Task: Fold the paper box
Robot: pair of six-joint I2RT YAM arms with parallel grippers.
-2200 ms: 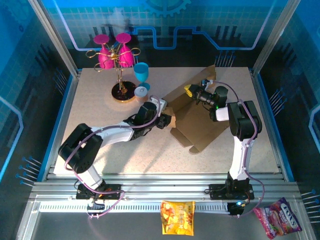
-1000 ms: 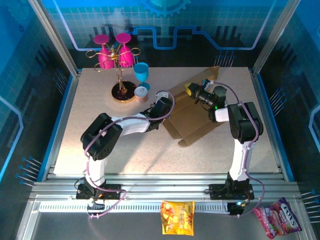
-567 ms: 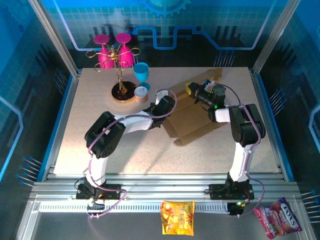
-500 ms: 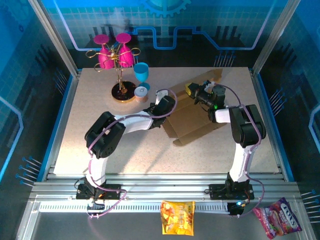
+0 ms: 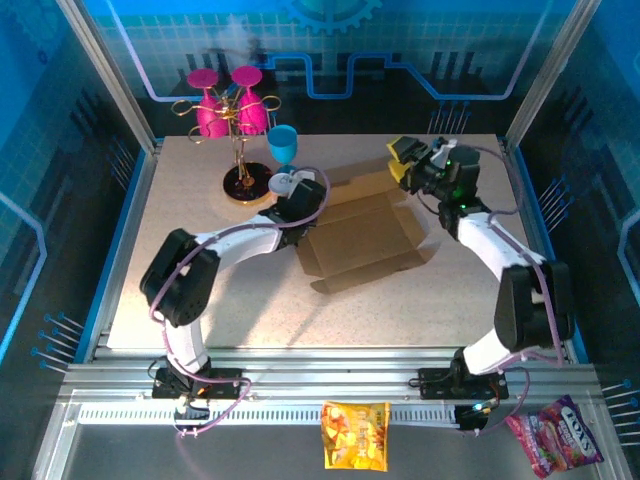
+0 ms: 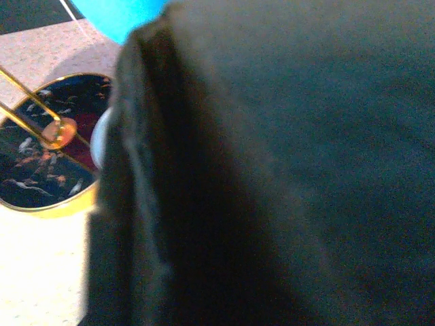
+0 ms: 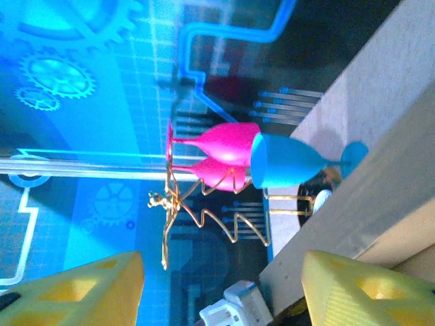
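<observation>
The left gripper point(image 5: 303, 197) sat closed at the far left corner of the box point(image 5: 365, 237) (grip unclear). The right gripper point(image 5: 401, 161), open and empty, needed to fold the far wall gently.

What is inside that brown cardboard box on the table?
Just bare cardboard: the paper box lies open and nothing shows inside. Its far left corner is covered by the left pincer.

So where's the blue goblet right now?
In the overhead view the blue goblet stands toward the table's far left, right of the gold glass rack, behind the cardboard box.
</observation>
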